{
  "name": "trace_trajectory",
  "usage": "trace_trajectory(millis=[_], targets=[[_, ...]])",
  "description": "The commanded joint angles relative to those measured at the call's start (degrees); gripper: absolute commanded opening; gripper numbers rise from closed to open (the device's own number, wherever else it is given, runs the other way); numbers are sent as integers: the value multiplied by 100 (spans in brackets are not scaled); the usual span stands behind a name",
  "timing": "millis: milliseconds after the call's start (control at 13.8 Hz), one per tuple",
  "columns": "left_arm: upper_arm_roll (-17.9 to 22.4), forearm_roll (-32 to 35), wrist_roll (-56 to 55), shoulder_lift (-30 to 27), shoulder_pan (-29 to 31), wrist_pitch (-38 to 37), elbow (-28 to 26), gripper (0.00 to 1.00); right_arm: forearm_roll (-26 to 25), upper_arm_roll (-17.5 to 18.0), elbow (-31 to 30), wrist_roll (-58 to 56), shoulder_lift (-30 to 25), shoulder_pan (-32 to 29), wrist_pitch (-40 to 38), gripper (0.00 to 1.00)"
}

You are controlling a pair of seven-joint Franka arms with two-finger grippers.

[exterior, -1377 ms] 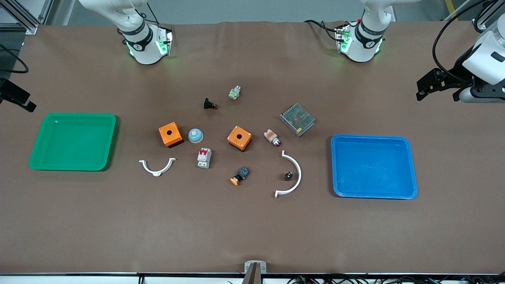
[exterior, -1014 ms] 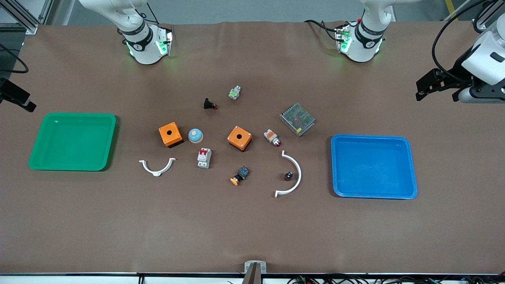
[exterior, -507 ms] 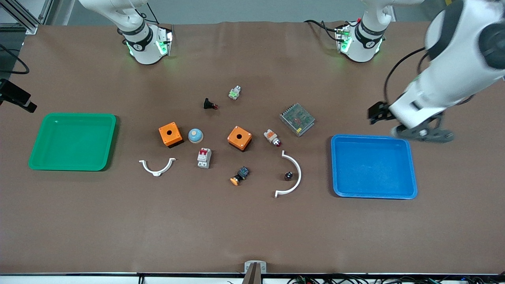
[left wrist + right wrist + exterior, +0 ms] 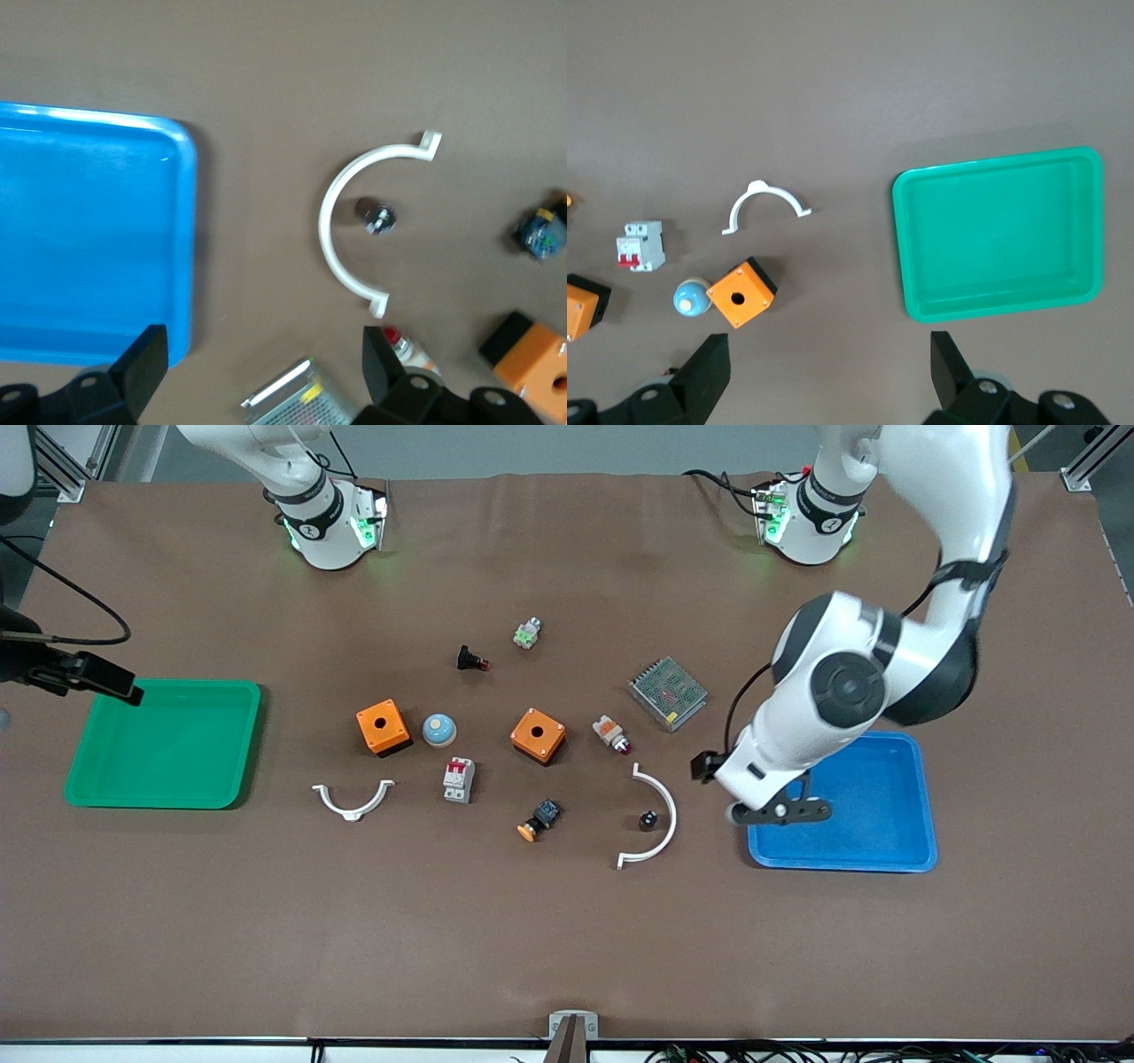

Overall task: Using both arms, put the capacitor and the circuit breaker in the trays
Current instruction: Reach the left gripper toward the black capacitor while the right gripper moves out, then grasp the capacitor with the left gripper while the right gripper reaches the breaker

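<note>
Two trays flank the parts: blue tray [image 4: 886,850] at the left arm's end, green tray [image 4: 164,744] at the right arm's end. Left gripper [image 4: 257,363] hangs over the blue tray's edge nearest the parts, fingers spread wide, empty. Right gripper [image 4: 828,376] is up over the table beside the green tray, fingers likewise wide apart (nothing held). Circuit breaker [image 4: 458,779] rests just nearer the front camera than a blue dome button [image 4: 438,730]. Capacitor [image 4: 648,820] sits inside the curve of a white arc clip [image 4: 660,819].
</note>
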Motion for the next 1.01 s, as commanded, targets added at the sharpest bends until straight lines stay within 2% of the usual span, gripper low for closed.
trace_trajectory(millis=[0, 145, 217, 507, 725, 942], targets=[[58, 130, -738, 777, -319, 231, 756, 90, 125, 18, -252, 230, -11, 661, -76, 100], [146, 130, -1161, 1032, -494, 679, 766, 88, 783, 18, -586, 1254, 41, 1048, 213, 100], [242, 130, -1319, 1164, -608, 847, 766, 86, 838, 27, -788, 1642, 68, 1389, 449, 100], [612, 121, -1962, 1612, -1040, 1401, 775, 81, 830, 27, -1676, 2427, 295, 2410, 1890, 100], [621, 121, -2094, 1833, -1075, 1665, 766, 79, 830, 18, -1686, 2806, 910, 2789, 2541, 100], [621, 130, -2112, 2018, -1128, 1868, 757, 73, 830, 18, -1669, 2859, 1455, 2922, 3113, 100]])
